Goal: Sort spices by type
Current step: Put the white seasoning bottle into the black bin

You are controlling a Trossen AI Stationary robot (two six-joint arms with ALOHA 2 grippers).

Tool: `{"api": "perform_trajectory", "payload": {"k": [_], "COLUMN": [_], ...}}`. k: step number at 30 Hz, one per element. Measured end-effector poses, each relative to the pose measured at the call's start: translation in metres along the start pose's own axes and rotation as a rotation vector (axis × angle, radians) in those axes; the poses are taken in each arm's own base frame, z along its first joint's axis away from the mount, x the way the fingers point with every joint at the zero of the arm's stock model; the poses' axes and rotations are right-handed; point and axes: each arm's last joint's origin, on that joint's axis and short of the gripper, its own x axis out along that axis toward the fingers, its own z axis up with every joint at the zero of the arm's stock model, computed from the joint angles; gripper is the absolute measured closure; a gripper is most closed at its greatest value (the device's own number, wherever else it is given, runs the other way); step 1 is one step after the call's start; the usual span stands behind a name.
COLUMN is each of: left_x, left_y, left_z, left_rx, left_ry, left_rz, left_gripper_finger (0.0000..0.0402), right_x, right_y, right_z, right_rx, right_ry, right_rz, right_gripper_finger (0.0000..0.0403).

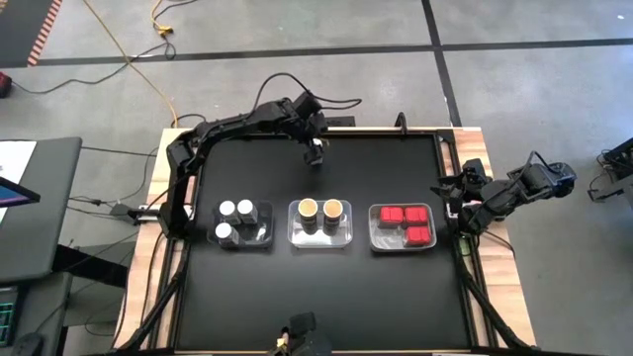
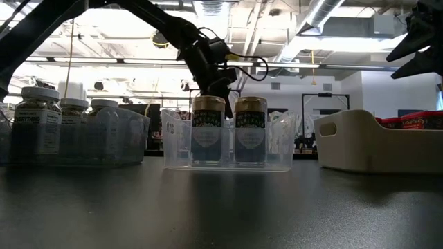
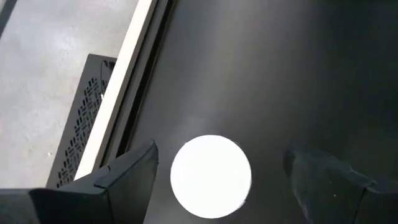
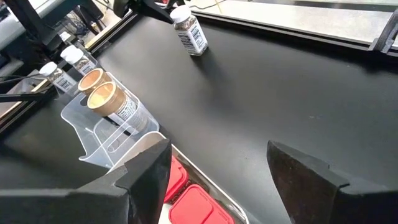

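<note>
White cap of a lone spice jar [image 3: 211, 176] sits directly below my left end effector [image 1: 315, 154], whose fingers stand apart on either side, not touching it; I judge it the last stray to sort. Behind me the counter [image 1: 396, 297] edge runs close. Ahead lies open black surface, then the trays: white-capped jars [image 1: 235, 219], tan-topped jars [image 1: 320, 209], red packets [image 1: 406, 222]. My right end effector [image 4: 214, 168] waits partly open beyond the packets.

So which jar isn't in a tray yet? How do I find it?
Look at the far edge of the black table, behind the middle tray. The left gripper hangs open over a lone white-capped jar standing on bare tabletop. Every other jar sits inside a tray.
</note>
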Motion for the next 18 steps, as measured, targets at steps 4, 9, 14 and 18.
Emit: {"api": "perform_trajectory", "payload": {"k": [4, 9, 14, 18], "left_x": [0.000, 0.002, 0.002, 0.001], "left_y": [-0.001, -0.006, -0.005, -0.007], "left_z": [-0.002, -0.006, -0.003, -0.011], "left_rx": [0.047, 0.129, 0.147, 0.128], "left_ry": [0.023, 0.069, 0.039, 0.107], "left_rz": [-0.008, -0.031, -0.021, -0.067], "left_gripper_finger": [0.0077, 0.0077, 0.0077, 0.0077], "right_x": [0.000, 0.000, 0.000, 0.000], "right_y": [0.000, 0.000, 0.000, 0.000], "right_z": [0.000, 0.000, 0.000, 0.000], "right_rx": [0.000, 0.000, 0.000, 0.000], "right_ry": [0.000, 0.000, 0.000, 0.000], "right_rz": [0.000, 0.000, 0.000, 0.000], "right_gripper_finger": [0.0111, 0.0111, 0.0111, 0.0111]}}
